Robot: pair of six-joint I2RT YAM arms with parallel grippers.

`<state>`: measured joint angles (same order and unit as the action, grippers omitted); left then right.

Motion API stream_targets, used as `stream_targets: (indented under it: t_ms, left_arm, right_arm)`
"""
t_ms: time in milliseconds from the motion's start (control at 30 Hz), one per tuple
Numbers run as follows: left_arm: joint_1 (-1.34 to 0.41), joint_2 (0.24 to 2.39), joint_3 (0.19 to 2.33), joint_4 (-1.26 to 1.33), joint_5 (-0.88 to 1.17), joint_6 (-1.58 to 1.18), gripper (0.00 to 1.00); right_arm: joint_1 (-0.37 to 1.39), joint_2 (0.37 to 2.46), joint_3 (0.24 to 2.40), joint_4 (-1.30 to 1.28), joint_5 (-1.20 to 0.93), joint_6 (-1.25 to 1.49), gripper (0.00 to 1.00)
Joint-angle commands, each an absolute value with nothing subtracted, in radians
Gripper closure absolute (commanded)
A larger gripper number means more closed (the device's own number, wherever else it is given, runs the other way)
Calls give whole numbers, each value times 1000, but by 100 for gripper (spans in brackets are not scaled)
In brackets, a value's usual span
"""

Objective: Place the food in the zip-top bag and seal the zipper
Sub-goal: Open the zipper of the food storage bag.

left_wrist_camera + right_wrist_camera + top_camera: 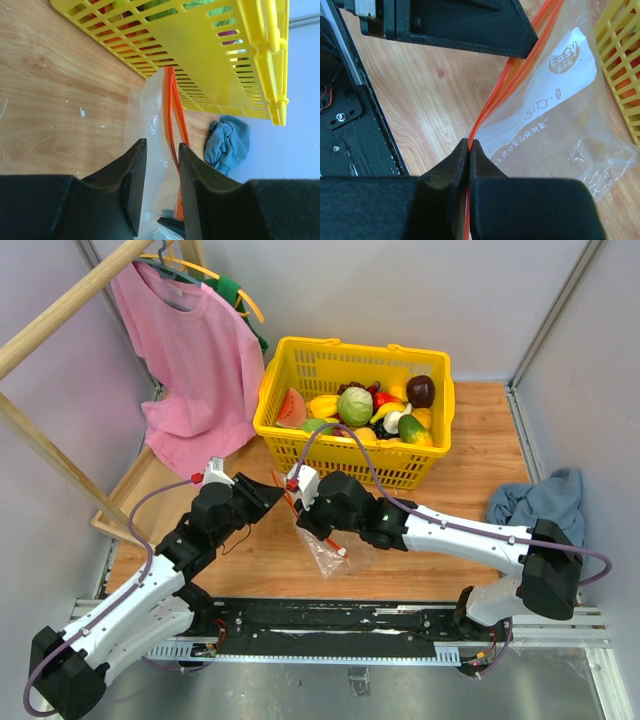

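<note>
The clear zip-top bag hangs between my two grippers above the wooden table, empty. Its red zipper runs up from my right gripper, which is shut on the strip near one end. The bag's white label faces the right wrist camera. My left gripper is open, its jaws straddling the bag's top edge, with the zipper just beside the right finger. The food, such as a green cabbage, lies in the yellow basket.
The yellow basket stands just behind the bag. A blue cloth lies at the right. A pink shirt hangs on a wooden rack at the left. A black rail runs along the near edge.
</note>
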<state>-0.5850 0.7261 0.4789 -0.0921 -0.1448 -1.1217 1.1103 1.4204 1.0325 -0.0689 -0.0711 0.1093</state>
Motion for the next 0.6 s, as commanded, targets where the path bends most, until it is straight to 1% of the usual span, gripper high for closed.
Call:
stream_targets:
  t_ms: [0, 567]
  left_arm:
    - [-592, 723, 503, -79, -144, -1103, 65]
    - [-593, 810, 468, 9, -1, -1143, 75]
  right_arm:
    - [1104, 1419, 1033, -54, -69, 98, 99]
    - [1103, 1406, 1022, -29, -29, 94, 99]
